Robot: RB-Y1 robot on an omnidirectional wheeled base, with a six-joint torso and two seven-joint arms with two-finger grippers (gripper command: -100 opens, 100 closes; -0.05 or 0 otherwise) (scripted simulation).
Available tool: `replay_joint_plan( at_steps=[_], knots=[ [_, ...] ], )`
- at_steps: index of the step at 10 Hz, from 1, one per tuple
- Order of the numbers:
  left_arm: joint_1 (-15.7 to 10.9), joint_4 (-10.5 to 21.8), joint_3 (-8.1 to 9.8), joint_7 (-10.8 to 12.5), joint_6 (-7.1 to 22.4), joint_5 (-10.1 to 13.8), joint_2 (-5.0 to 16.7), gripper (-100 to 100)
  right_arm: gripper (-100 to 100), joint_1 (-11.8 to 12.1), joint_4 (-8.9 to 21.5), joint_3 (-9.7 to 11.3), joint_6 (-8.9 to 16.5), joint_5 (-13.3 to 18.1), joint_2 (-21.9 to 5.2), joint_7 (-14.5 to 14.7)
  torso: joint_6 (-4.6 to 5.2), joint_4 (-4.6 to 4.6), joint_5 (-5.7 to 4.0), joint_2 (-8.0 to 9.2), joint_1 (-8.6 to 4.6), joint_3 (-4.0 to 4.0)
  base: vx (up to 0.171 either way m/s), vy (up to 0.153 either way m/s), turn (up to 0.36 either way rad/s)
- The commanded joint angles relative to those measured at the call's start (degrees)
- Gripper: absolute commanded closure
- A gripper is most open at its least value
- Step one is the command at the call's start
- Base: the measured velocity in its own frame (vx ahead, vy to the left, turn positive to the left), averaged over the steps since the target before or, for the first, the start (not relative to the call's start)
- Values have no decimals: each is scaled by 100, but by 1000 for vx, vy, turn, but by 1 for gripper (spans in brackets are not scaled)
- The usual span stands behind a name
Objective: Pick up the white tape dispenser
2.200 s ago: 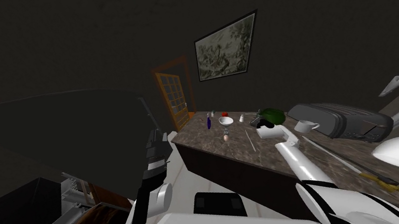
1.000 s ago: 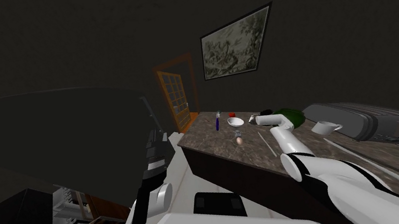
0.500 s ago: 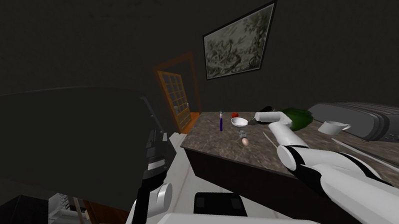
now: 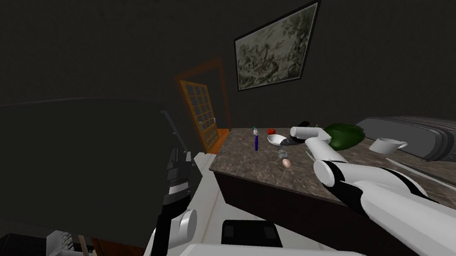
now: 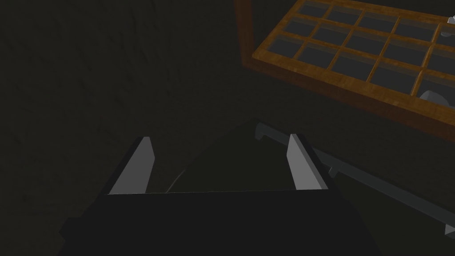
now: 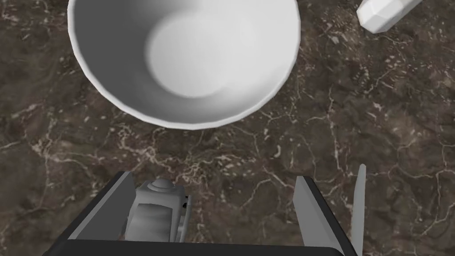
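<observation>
In the right wrist view a small light grey tape dispenser [image 6: 156, 215] stands on the dark marbled counter [image 6: 249, 146], just inside my right gripper's [image 6: 213, 178] one finger [image 6: 106, 204]. That gripper is open, its jaws wide apart, and nothing is pressed between them. A white bowl [image 6: 184, 58] lies right ahead of the fingertips. In the head view my right gripper [image 4: 287, 137] reaches over the counter [image 4: 253, 180] beside the bowl [image 4: 276, 139]. My left gripper [image 5: 220, 164] is open and held up left of the counter [image 4: 167, 123].
On the counter stand a blue bottle [image 4: 256, 140], a red item [image 4: 271, 131], an egg [image 4: 286, 163], a green object [image 4: 345, 134], a white cup [image 4: 386, 144] and a large grey appliance [image 4: 437, 137]. A thin grey blade [image 6: 359, 204] lies beside my right finger. An orange door [image 4: 206, 112] stands behind.
My right arm has stretched farther across the counter to the bowl. The head view has shifted a little with my body. The left arm has kept still.
</observation>
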Motion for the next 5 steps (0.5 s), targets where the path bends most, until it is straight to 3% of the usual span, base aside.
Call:
replay_joint_plan(
  at_steps=[1,2,4,5],
  knots=[
    [0,0,0,0,0,0,0,0,-100,-108,238,-42,91,-52,-39,-19,0,0,0,0,0,0,19,55,-14],
    [0,0,0,0,0,0,0,0,-100,-108,238,-42,91,-52,-39,-19,1,2,-1,6,-10,3,2,18,1],
    [0,0,0,0,0,0,0,0,-100,-207,600,-156,413,-172,-25,-111,2,3,-5,11,-23,7,16,42,-40],
    [0,0,0,0,0,0,0,0,-100,-207,590,-156,413,-172,-25,-111,3,2,-4,10,-17,6,17,44,-24]
  ],
)
